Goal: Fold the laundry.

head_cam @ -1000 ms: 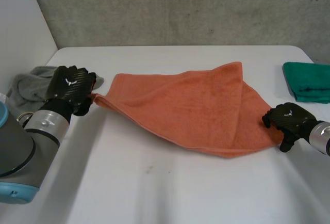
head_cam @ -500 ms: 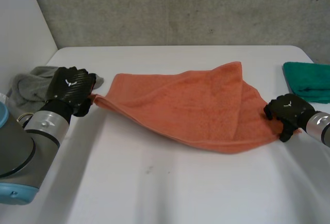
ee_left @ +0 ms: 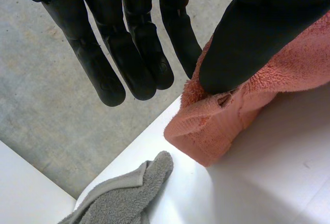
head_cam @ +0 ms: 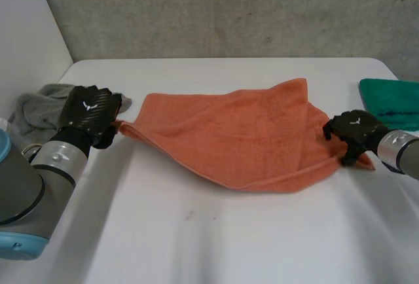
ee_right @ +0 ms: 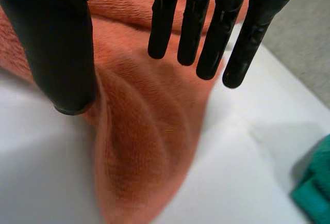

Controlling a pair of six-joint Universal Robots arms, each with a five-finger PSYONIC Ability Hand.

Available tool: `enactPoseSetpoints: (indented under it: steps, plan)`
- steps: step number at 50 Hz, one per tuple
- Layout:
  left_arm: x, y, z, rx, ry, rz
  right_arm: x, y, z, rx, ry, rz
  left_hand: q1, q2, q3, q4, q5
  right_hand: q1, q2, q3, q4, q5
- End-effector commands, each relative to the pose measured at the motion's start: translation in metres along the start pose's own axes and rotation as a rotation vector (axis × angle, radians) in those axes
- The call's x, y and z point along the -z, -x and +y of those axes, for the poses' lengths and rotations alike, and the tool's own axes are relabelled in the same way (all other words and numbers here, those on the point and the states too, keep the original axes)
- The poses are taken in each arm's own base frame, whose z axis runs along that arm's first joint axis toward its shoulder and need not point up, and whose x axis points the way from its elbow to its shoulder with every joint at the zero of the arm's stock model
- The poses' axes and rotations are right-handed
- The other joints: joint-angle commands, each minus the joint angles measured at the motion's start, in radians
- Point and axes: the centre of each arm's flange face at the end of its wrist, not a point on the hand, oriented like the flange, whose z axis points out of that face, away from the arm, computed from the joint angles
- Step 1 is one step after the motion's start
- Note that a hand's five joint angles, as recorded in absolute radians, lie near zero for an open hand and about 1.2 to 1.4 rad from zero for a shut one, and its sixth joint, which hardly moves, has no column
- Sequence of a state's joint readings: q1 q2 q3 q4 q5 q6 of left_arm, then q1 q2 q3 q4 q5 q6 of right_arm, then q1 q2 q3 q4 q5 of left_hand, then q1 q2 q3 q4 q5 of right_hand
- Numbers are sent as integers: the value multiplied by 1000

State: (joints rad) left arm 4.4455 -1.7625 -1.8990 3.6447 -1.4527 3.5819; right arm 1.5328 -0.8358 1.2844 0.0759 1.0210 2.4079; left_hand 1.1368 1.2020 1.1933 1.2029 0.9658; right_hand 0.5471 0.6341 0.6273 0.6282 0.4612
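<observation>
Grey cloth [head_cam: 36, 106] is bunched at the table's left edge. The left hand [head_cam: 87, 115] is right by it; can't tell if they touch.

Left hand has the orange towel [head_cam: 242, 133] by its left corner. The thumb clamps the corner tip against the nearest finger; the other fingers are straight and off the cloth.

Towel lies mid-table, doubled over into a rough triangle, wrinkled, drawn to a point at that corner.

Right hand [head_cam: 350, 132] sits over the towel's right corner, and the corner tip pokes out past it. Fingers are straight and spread above the cloth, thumb tip down beside a raised ridge. No pinch visible, so I read it as wide: touching, not holding.

Green cloth [head_cam: 393, 104] is folded at the right edge, near the right hand but apart from it.

Risks, my read:
- Right hand has no real grip. A pull would slip the thumb or bunch the ridge further, and the fold goes skewed.
- Left pinch is on the very tip, so hard tension could pop it out.
- Left hand swinging outward could snag the grey cloth or drag it off the edge.
- Right hand moving back-right could clip the green cloth.

Room: front half of the table [head_cam: 216, 238] is bare, good for pulling the towel forward and flattening it. The back strip is also free. Both sides are crowded and close to the edges.
</observation>
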Motion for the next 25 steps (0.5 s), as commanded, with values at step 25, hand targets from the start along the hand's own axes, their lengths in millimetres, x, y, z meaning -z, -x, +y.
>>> enactPoseSetpoints:
  steps: [25]
  plan:
    - [17, 7, -16, 1, 35, 8, 46, -10, -42, 32, 23, 43, 259, 194, 203, 193, 256, 849, 762, 769, 768, 761]
